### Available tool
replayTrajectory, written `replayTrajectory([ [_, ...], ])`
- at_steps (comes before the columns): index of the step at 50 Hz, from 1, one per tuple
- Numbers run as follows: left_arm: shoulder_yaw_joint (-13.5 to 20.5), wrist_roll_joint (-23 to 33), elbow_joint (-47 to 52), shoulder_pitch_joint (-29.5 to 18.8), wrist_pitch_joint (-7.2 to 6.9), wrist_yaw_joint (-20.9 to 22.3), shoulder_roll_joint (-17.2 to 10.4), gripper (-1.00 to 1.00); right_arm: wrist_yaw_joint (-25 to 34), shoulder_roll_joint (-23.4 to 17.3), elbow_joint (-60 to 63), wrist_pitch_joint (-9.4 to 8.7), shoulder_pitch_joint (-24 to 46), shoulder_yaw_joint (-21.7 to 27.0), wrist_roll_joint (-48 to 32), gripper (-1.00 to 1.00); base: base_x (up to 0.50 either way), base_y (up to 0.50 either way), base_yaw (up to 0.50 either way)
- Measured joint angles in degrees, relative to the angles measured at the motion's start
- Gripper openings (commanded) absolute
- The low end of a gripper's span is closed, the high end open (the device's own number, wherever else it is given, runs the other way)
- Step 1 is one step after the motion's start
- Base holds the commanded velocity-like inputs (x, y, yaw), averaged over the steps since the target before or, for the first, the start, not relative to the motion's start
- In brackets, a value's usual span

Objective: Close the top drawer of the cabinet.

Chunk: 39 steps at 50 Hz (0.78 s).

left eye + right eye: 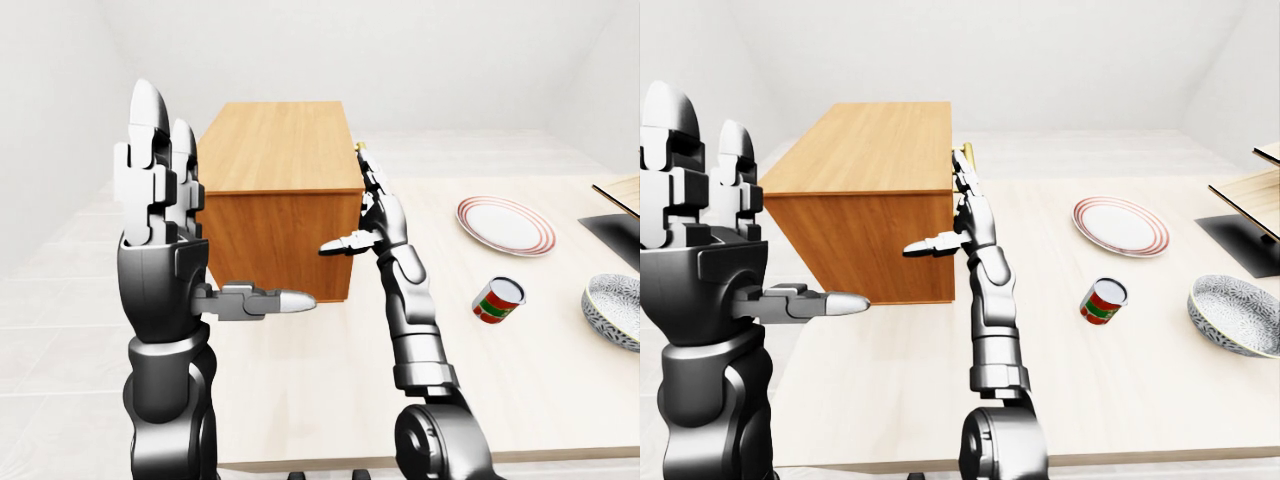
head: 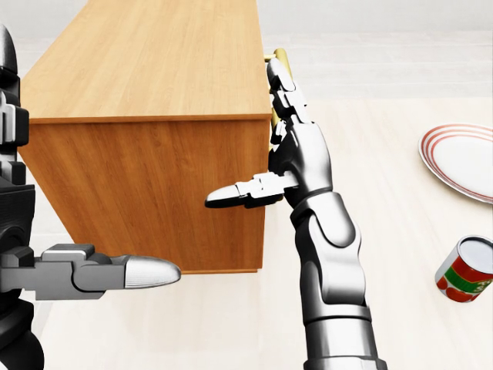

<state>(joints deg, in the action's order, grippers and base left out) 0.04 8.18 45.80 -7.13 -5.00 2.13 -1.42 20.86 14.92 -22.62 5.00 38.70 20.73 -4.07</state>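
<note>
The wooden cabinet (image 2: 146, 69) stands on the pale table (image 1: 300, 400), its plain side facing me. Its drawer fronts face the view's right and are hidden. Only a brass handle (image 2: 280, 55) peeks out at the top right corner. My right hand (image 2: 269, 139) is open, its fingers (image 2: 289, 100) stretched flat along that right face up to the handle and its thumb pointing left across the cabinet's side. Over at the left my left hand (image 1: 170, 230) is raised and open, fingers up and thumb pointing right, apart from the cabinet. How far the top drawer stands out I cannot tell.
A red-rimmed plate (image 1: 505, 225) lies right of the cabinet. A red and green can (image 1: 498, 299) stands nearer me and a patterned bowl (image 1: 615, 310) sits at the far right. A dark mat with a wooden board (image 1: 1245, 215) reaches in from the right edge.
</note>
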Motion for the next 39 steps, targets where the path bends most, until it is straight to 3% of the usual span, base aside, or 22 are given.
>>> replayTrajectory([
  [3,0.01,-0.02,-0.04,0.04,0.00,-0.01,0.00,1.00,-0.75,-0.31,0.20,-0.20,-0.21,-0.79,0.19,1.00,0.00,0.00,0.00],
  [6,0.03,-0.03,-0.09,0.08,0.00,-0.01,0.00,1.00,-1.99,-1.13,1.15,-1.65,-0.57,-2.52,0.65,1.00,0.00,0.00,0.01],
  [15,-0.03,0.09,-0.21,0.10,0.00,-0.03,-0.03,1.00,-6.02,-5.95,7.59,-10.00,-3.29,-10.09,1.03,1.00,0.00,0.00,0.00],
  [24,-0.11,0.27,-0.20,-0.04,0.00,0.01,-0.03,1.00,-7.88,-11.97,11.34,-10.00,-2.57,-15.32,-0.05,1.00,0.00,0.00,0.00],
  [32,-0.19,0.41,-0.21,-0.22,0.00,0.00,0.00,1.00,-8.03,-18.34,11.27,-10.00,5.43,-15.64,0.82,1.00,0.00,0.00,0.00],
  [39,-0.23,0.50,-0.18,-0.35,0.00,-0.01,0.02,1.00,-8.30,-20.87,8.63,-10.00,8.77,-16.34,1.46,1.00,0.00,0.00,0.00],
])
